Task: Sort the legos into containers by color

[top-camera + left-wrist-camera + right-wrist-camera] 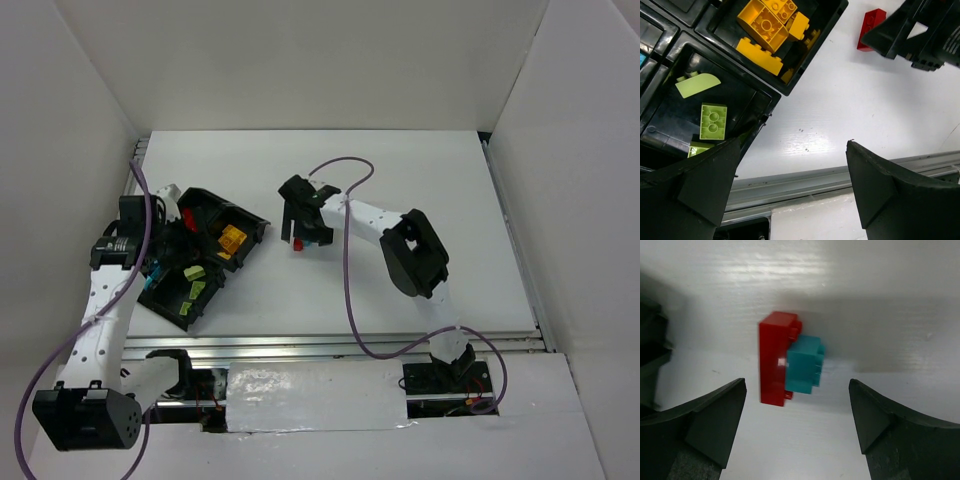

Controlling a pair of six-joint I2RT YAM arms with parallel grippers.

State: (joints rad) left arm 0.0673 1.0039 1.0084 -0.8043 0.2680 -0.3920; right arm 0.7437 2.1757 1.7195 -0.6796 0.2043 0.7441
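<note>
A red brick (774, 359) with a cyan-blue brick (804, 365) stuck to its side lies on the white table. My right gripper (797, 385) hangs open just above and in front of the pair; it also shows in the top view (303, 232). The black tray (262, 224) sits at the left, with orange-yellow bricks (765, 27) in one compartment and lime green bricks (713, 121) in another. A red piece (187, 215) and a cyan piece (156, 268) show in the other two. My left gripper (794, 145) is open and empty over the tray.
A grey metal rail (805, 182) runs along the table's near edge below the left gripper. The right gripper's black body (920, 30) stands beside the red brick (870, 27). A purple cable (347, 270) trails over the table from the right arm.
</note>
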